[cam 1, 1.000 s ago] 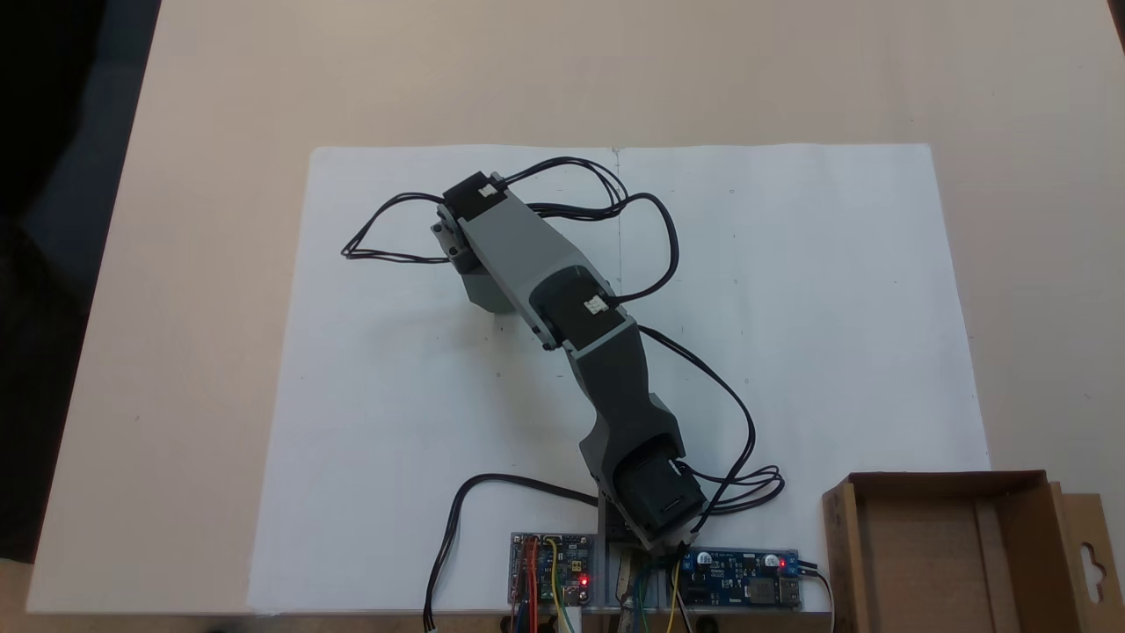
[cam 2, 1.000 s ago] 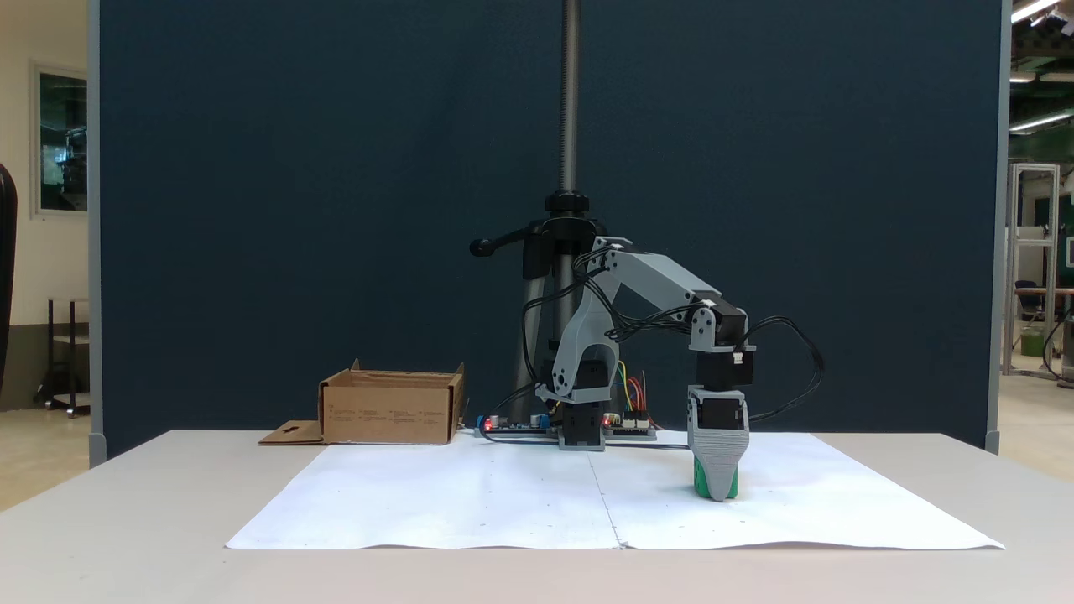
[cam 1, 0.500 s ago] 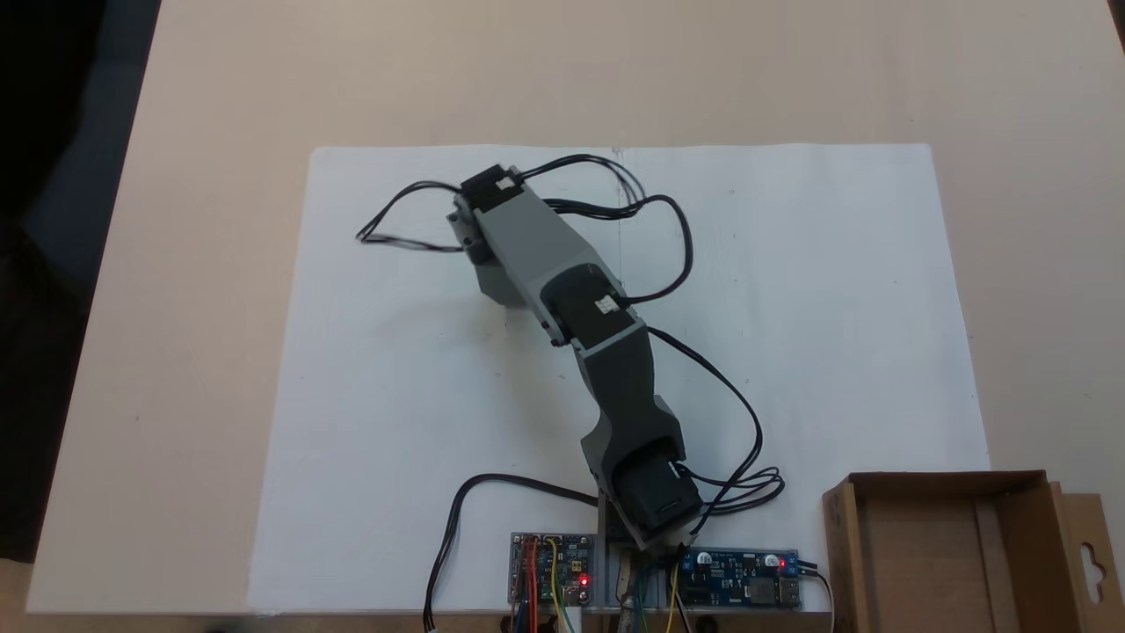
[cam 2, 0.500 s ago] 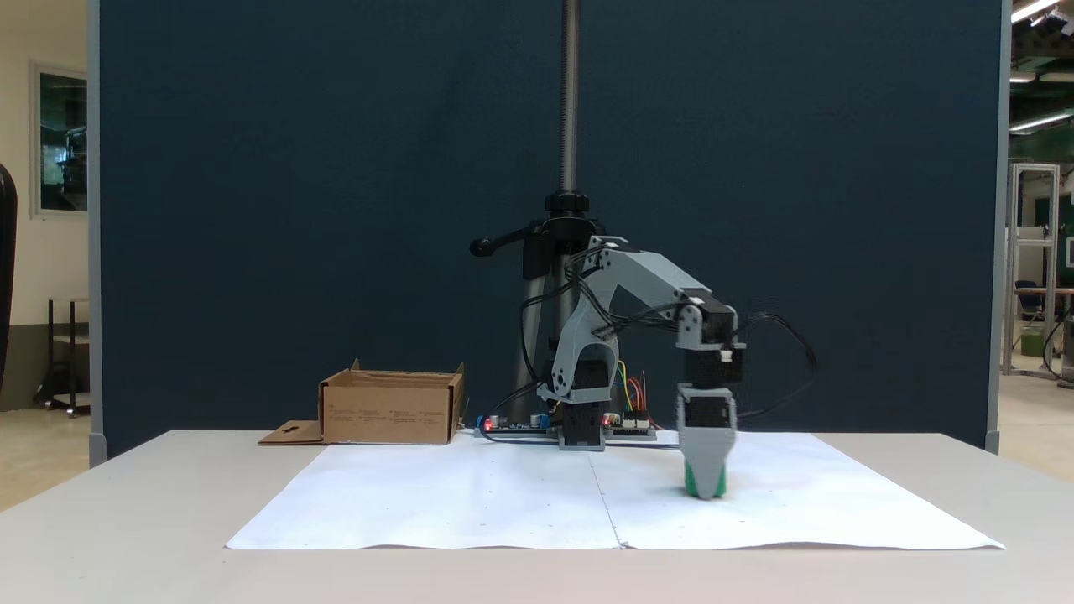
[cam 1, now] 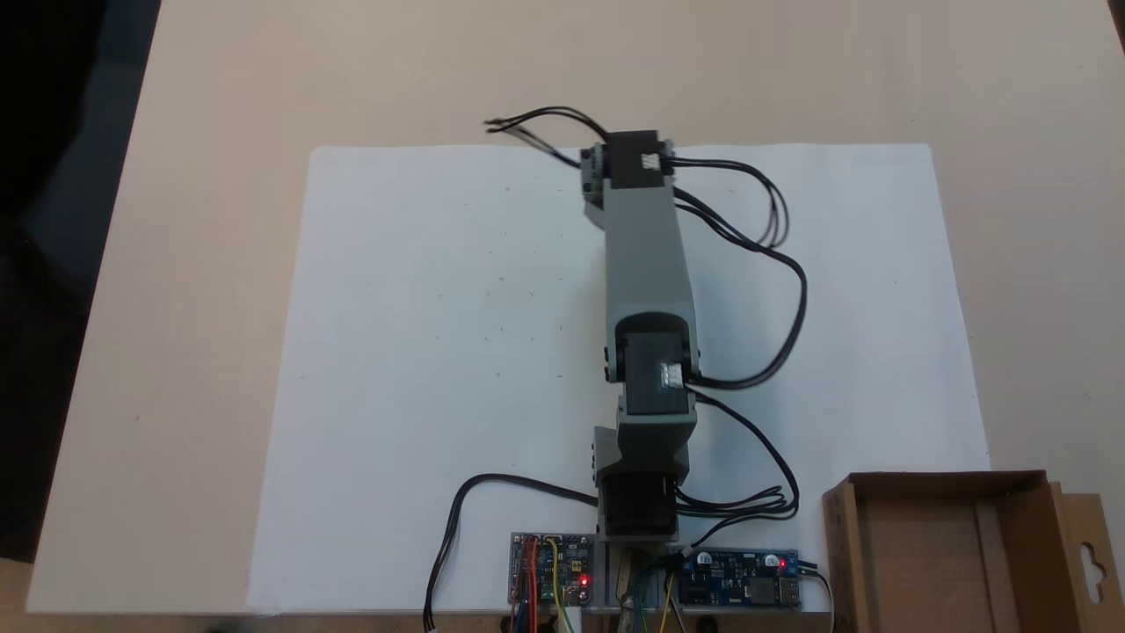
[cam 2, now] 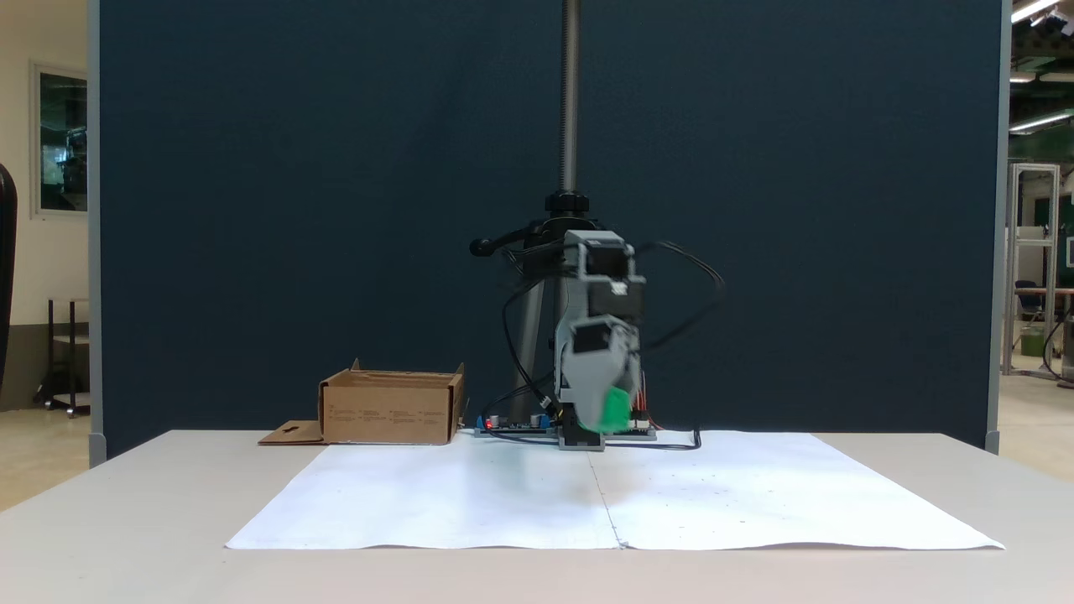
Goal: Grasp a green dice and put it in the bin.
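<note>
Green dice [cam 2: 617, 408] is held at the tip of the gripper [cam 2: 606, 411], lifted clear of the white paper sheet [cam 2: 470, 495].

In a fixed view the motion-blurred gripper is seen closed on the dice, above the middle of the sheet. From above, the arm [cam 1: 646, 264] is seen stretched straight out from its base. The bin [cam 1: 940, 554] is seen well apart from the dice, at the table's corner beside the circuit boards [cam 1: 743, 578].

Dark blue partition panel [cam 2: 294, 210] behind the beige desk [cam 2: 126, 503], pale wall with a framed window [cam 2: 60, 138] at left, ceiling strip lights [cam 2: 1036, 8] upper right, possibly metal shelving [cam 2: 1030, 268] beyond, glossy floor [cam 2: 1028, 403]
</note>
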Available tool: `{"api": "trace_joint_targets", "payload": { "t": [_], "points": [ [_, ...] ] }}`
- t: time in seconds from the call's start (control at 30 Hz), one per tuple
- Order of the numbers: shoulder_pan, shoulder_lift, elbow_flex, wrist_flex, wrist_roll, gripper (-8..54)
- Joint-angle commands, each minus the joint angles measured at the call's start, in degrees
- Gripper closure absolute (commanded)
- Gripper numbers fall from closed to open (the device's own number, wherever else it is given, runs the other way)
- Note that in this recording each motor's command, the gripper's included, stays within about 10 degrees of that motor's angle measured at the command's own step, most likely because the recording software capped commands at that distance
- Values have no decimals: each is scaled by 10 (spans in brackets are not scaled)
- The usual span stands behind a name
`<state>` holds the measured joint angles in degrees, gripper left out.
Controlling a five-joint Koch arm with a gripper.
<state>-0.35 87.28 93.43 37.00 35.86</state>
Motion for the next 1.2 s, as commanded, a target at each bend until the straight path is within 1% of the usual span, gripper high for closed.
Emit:
{"api": "trace_joint_targets", "payload": {
  "t": [0.0, 0.37, 0.7, 0.83, 1.03, 1.17],
  "points": [
    [39, 41, -6, -22, -63, 333],
    [241, 125, -1, 21, -210, 333],
    [429, 175, -12, 24, -303, 333],
    [515, 183, -53, 69, -334, 333],
    [631, 180, -108, 78, -374, 333],
    [709, 162, -149, 77, -417, 333]
  ]
}}
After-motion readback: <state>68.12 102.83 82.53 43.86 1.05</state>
